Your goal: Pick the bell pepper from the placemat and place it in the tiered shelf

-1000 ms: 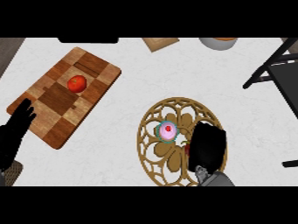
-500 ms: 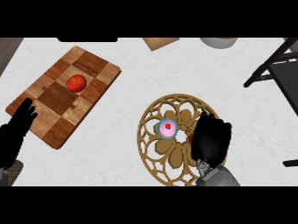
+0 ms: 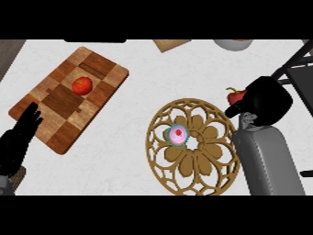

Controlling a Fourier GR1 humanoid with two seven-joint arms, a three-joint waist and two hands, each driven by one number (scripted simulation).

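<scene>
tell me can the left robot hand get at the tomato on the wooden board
Probably yes: the left robot hand rests open at the wooden board's near edge, and nothing lies between it and the tomato.

Bright, even overhead light; faint soft shadows on the pale counter (image 3: 152, 87); no glare.

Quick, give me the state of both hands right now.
Left hand: open, fingers straight, holding nothing, at the cutting board's lower left edge.
Right hand: shut on the red bell pepper, right of the placemat.
</scene>
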